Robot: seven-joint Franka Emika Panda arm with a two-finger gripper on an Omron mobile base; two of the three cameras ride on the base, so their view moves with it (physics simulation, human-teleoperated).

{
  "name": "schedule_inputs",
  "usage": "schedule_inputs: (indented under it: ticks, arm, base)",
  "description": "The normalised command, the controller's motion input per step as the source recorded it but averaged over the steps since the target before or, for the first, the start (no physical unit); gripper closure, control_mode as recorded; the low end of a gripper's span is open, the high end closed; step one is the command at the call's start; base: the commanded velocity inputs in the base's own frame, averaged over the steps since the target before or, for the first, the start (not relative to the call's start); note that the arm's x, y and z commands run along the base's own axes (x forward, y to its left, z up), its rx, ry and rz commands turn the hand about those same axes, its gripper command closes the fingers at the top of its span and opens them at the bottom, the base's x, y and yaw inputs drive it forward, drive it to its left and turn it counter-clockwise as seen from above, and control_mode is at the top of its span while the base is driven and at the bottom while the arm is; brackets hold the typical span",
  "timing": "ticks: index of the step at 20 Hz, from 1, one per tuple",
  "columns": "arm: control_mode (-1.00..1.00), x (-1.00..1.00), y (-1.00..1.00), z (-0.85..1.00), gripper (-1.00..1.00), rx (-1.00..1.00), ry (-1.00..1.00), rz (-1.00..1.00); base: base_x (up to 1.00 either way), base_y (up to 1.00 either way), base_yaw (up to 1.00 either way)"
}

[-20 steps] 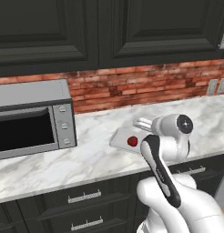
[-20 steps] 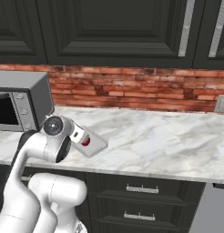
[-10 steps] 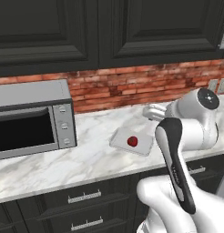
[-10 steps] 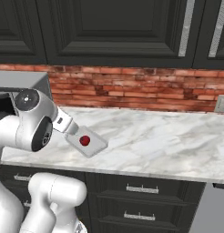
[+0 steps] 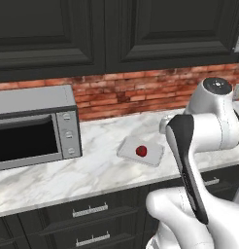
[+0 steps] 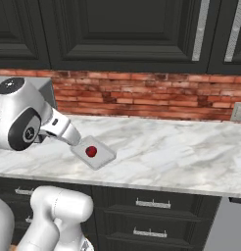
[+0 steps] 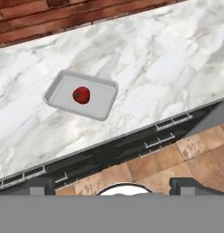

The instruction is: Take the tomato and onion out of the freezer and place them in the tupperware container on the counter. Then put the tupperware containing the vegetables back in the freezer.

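Halfway through the loading stage, by the look of it. Spread across all three views, the white-grey veined marble counter over dark drawer cabinets, backed by a red brick wall. At the left of the left base view, a silver microwave box with a dark window. Near the middle of the marble, well clear of the microwave, the small shallow pale grey-white rectangular tupperware container with low walls, set at an angle to the counter edge. Inside it, resting on the floor of the tray near its centre and touching no wall, the small glossy deep-red tomato, round, with a faint dark spot on top. No orange-brown ball beside it in the tray, so judged one vegetable delivered and the onion left to fetch.

Raised high over the counter's front edge, looking down on tray, drawer fronts and floor tiles: the two-finger gripper, jaws spread wide, dark tips far apart at the bottom of the hand view, nothing between them.

Next move, as a judgement: turn away from the counter toward the freezer, reach in for the onion with jaws kept wide, then return and lower it into the free space beside the tomato without knocking that smooth ball, likely to roll at a nudge.
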Motion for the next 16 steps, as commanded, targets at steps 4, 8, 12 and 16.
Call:
schedule_inputs:
  ticks: [4,8,12,16]
  arm:
    - [-1.0,-0.27,-0.22,-0.45,-1.0,0.0,0.33,0.0]
    - [1.0,-0.14,-0.06,-0.05,-1.0,0.03,0.07,0.0]
    - [1.0,0.0,0.0,0.0,-1.0,0.0,0.0,0.0]
    - [1.0,0.0,0.0,0.0,-1.0,0.0,0.0,0.0]
  base:
    - [0.0,0.0,0.0]
    - [-0.69,0.02,0.0]
    - [-1.0,0.48,-0.05]
    - [-1.0,0.96,-0.02]
